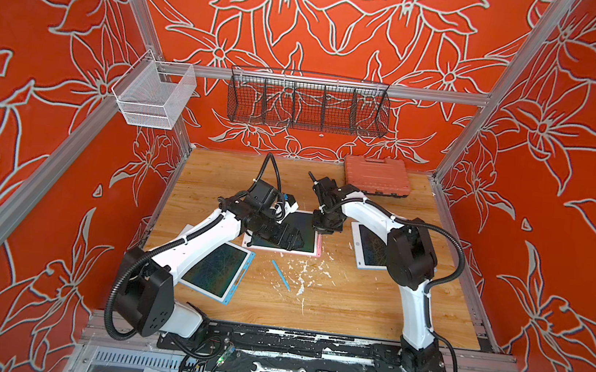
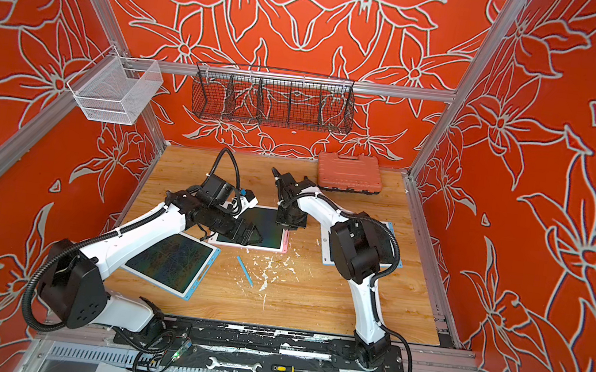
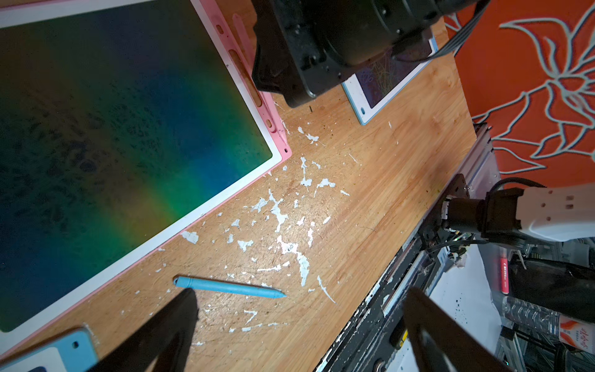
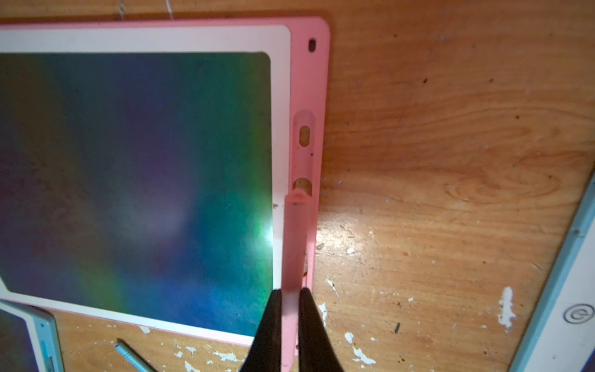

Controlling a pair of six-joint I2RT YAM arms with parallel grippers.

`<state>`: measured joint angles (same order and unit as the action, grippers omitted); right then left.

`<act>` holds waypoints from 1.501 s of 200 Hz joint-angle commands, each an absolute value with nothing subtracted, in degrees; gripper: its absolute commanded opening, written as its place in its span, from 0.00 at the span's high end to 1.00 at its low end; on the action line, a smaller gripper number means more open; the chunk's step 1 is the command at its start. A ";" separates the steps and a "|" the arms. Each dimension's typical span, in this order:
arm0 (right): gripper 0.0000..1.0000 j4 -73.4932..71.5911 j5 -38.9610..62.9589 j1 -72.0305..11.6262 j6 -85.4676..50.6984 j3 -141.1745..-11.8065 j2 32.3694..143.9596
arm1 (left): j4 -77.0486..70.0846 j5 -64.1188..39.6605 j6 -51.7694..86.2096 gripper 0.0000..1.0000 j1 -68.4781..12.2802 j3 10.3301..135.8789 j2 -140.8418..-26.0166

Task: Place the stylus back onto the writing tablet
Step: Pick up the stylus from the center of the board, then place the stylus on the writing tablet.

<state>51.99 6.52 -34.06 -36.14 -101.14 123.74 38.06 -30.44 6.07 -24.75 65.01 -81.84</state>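
Above the pink tablet [image 4: 309,80], the right gripper [image 4: 289,309] pinches a pink stylus [image 4: 294,244] over the side slot. Left gripper [image 3: 299,325] hangs wide open, holding nothing, near a blue stylus [image 3: 228,287] lying loose on the table [image 3: 370,180].

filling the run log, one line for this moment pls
right gripper: shut on pink stylus over pink tablet slot | left gripper: open | blue stylus: on table

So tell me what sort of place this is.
Likely a robot test cell, not a home or office: an aluminium frame hung with orange floral backdrop, a wooden table, and a wrench by the arm bases.
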 commanded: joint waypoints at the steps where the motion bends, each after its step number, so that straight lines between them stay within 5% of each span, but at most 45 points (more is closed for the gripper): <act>1: 0.88 53.71 5.98 -33.75 -35.88 -103.03 125.74 | 39.02 -29.98 6.06 0.03 -24.53 64.95 -81.93; 300: 0.87 57.39 5.28 -31.75 -32.78 -110.63 132.89 | 38.50 -31.46 5.71 0.03 -22.24 65.56 -83.36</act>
<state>55.13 6.46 -31.94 -33.12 -109.23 131.35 38.06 -30.37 6.24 -22.65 65.01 -82.78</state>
